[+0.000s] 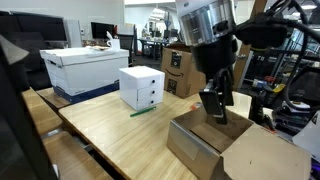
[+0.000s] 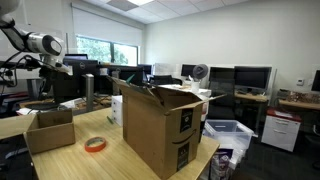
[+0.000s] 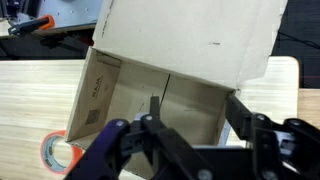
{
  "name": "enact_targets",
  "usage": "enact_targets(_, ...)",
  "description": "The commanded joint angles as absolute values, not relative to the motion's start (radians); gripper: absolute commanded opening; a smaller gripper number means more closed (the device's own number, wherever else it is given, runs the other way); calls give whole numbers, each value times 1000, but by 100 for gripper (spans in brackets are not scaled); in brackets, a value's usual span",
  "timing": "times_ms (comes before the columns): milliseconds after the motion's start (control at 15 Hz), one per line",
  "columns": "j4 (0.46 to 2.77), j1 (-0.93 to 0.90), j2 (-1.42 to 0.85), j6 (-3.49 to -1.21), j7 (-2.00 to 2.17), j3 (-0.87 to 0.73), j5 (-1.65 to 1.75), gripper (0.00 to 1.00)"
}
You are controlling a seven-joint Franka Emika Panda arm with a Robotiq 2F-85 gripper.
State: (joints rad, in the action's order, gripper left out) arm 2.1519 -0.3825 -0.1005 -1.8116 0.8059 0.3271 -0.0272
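Note:
My gripper (image 1: 215, 106) hangs over a small open cardboard box (image 1: 197, 143) on the wooden table (image 1: 120, 130), with its fingertips a little above the box's opening. In the wrist view the gripper (image 3: 193, 112) is open and holds nothing. The box's bare inside (image 3: 130, 95) lies under it, and one flap (image 3: 190, 35) is folded back. A red-orange tape roll (image 3: 54, 152) lies on the table just outside the box. It also shows in an exterior view (image 2: 95, 145), beside the small box (image 2: 50, 128).
A white cube-shaped box (image 1: 142, 87) stands mid-table with a green pen (image 1: 143, 111) beside it. A white bin on a blue base (image 1: 85, 68) stands at the far end. A large open cardboard box (image 2: 160, 125) stands on the table's other end. Desks and monitors surround the table.

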Motion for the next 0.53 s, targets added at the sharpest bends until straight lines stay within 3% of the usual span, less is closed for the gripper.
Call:
enact_targets(0,2158,-391,-108,-1826,868,331,-31,97)
enact_targets(467,2211,-370,-94,-1998,881,310,-47,100)
